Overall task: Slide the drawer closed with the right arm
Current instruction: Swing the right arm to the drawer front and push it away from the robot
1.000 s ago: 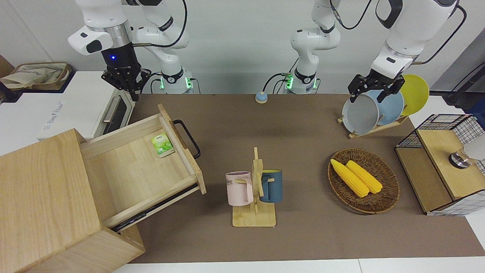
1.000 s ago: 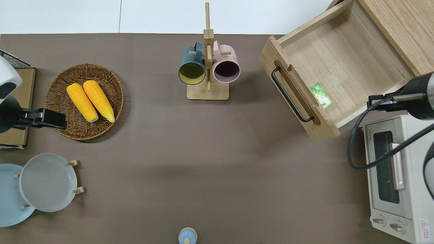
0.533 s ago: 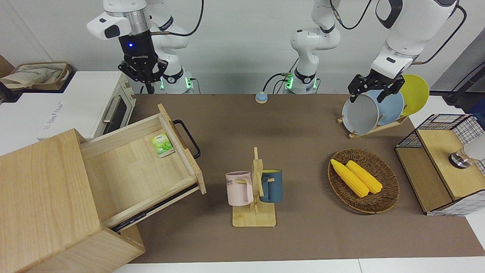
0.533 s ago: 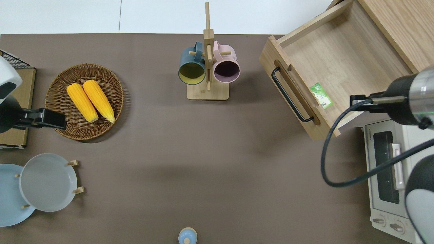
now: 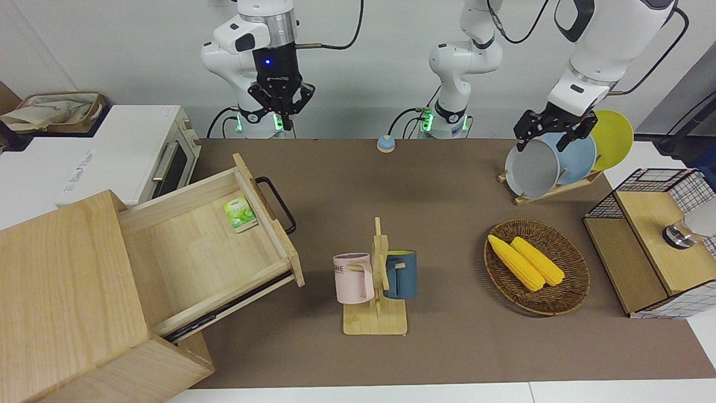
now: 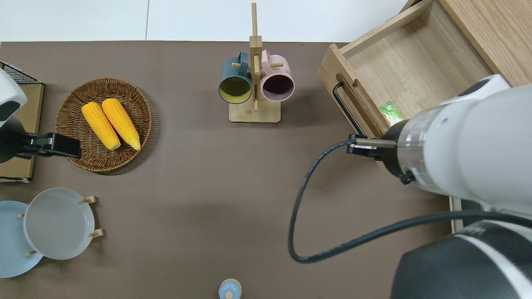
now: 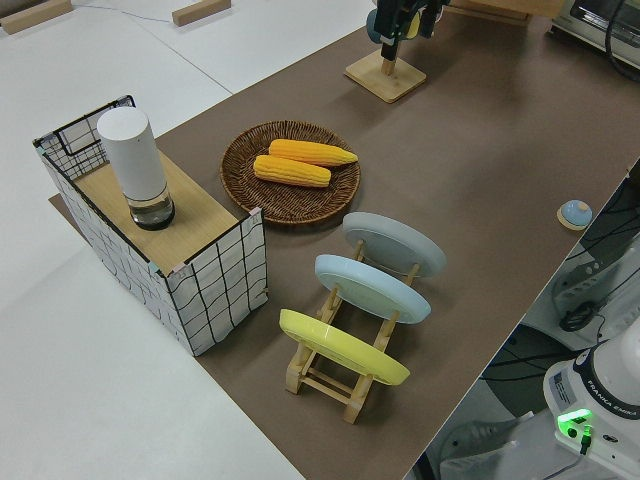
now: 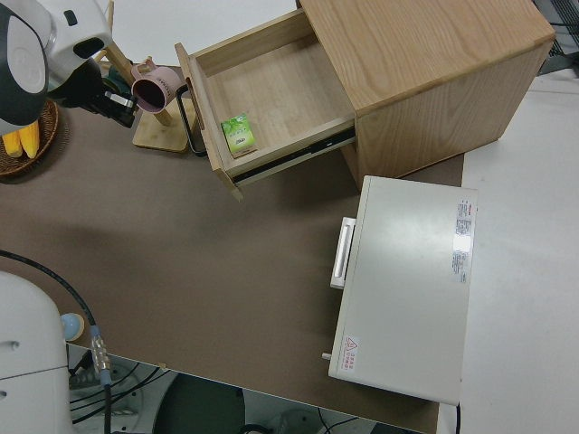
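Hiding the right hand [image 5: 281, 109] overhead, the arm covers the open drawer's [image 6: 409, 74] corner.

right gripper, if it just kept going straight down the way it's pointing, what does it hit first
Probably the bare brown table. In the front view the right gripper points down, raised, clear of the open drawer. The overhead view suggests it may sit near the drawer's handle, but the arm hides it, so depth is uncertain.
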Controlling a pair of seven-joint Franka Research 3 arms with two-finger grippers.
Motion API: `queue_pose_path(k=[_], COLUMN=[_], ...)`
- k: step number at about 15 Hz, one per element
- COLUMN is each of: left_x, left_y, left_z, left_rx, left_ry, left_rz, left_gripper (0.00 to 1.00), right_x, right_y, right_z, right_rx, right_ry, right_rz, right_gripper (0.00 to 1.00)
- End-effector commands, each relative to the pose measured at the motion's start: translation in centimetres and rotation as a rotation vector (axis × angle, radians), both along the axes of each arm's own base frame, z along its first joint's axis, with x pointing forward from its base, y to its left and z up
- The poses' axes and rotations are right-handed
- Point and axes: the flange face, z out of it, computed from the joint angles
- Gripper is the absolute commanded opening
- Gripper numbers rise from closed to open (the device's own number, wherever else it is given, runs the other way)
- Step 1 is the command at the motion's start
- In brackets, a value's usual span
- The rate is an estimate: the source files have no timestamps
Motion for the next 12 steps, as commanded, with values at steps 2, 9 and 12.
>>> queue_pose_path(k=[2, 9, 12], left_x=[0.2, 0.2, 0.2], left_y=[0.1, 0.1, 0.1], left_z=[0.4, 0.3, 0.4], left_rx=[0.016, 0.016, 0.016], left_ry=[0.005, 0.006, 0.005], left_rz=[-0.012, -0.012, -0.012], left_gripper=[0.99, 0.99, 0.99], right_x=[0.0, 2.3, 3.4], right_y=[4.0, 6.4, 6.7], right_z=[-2.6, -9.9, -12.7], right_rx=[0.002, -0.016, -0.004], right_ry=[0.026, 0.115, 0.129], right_rz=[-0.181, -0.43, -0.569], right_gripper=[0.0, 0.0, 0.0])
